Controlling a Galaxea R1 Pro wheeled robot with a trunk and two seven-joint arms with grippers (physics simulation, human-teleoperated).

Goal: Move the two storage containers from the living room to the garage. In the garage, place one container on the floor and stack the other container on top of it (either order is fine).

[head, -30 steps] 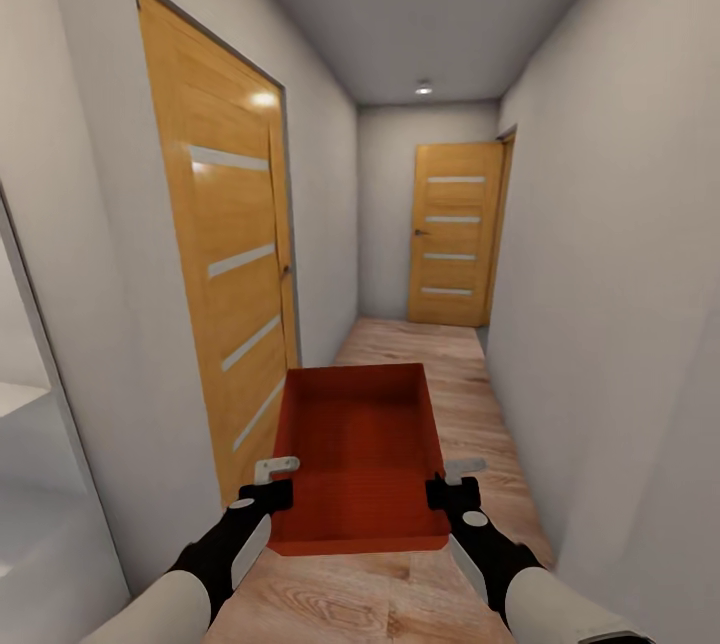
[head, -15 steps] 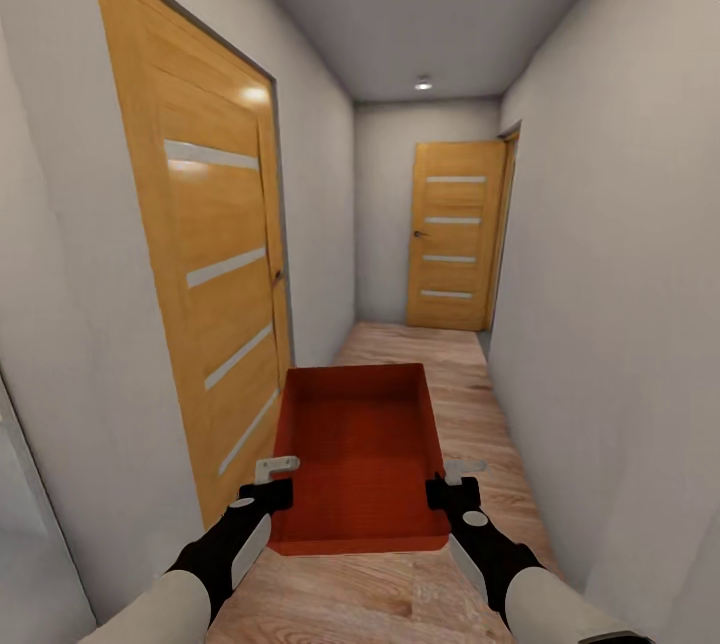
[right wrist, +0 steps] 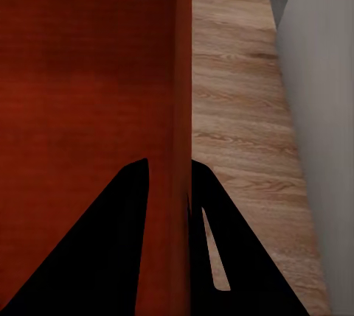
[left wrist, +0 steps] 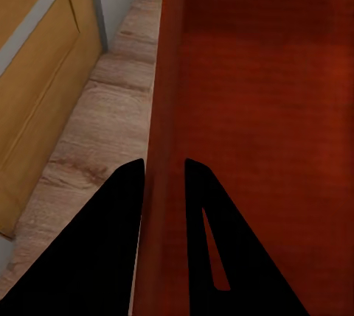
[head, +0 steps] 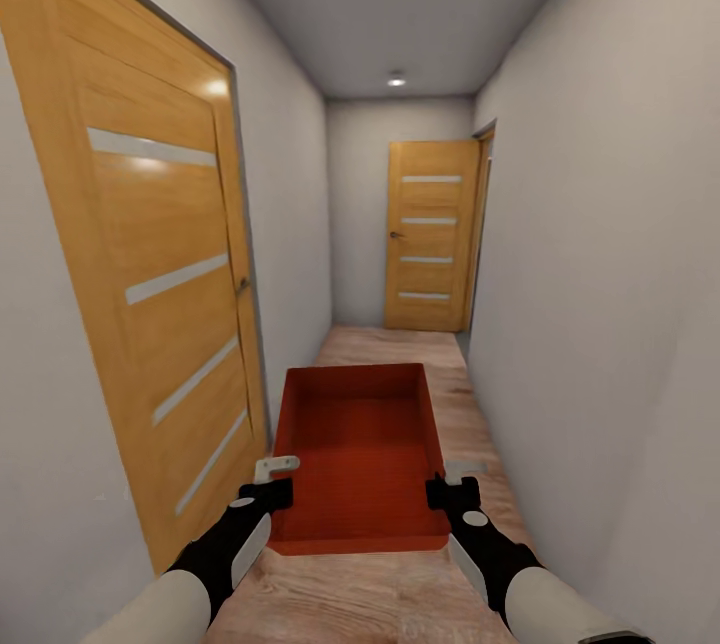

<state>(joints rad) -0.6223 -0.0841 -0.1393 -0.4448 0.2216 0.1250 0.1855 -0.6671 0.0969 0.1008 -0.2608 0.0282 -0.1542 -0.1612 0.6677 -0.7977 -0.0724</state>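
Out in a narrow hallway with wooden doors, one storage container (head: 360, 459) rides held off the plank floor (head: 400, 594), the left gripper (head: 268, 484) and right gripper (head: 452, 486) each pinching a side wall, so the garage stacking looks wholly undone.

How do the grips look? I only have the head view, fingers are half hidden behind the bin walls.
Observer: Left wrist view: the left gripper straddles the storage container wall, one finger inside, one outside.
Operator: Right side?
Observer: Same. The right gripper has the wall between its fingers, outer finger over the wood floor.
Operator: Clearance on the left?
Observer: Left wrist view shows a strip of floor between the container and the near door; no contact.
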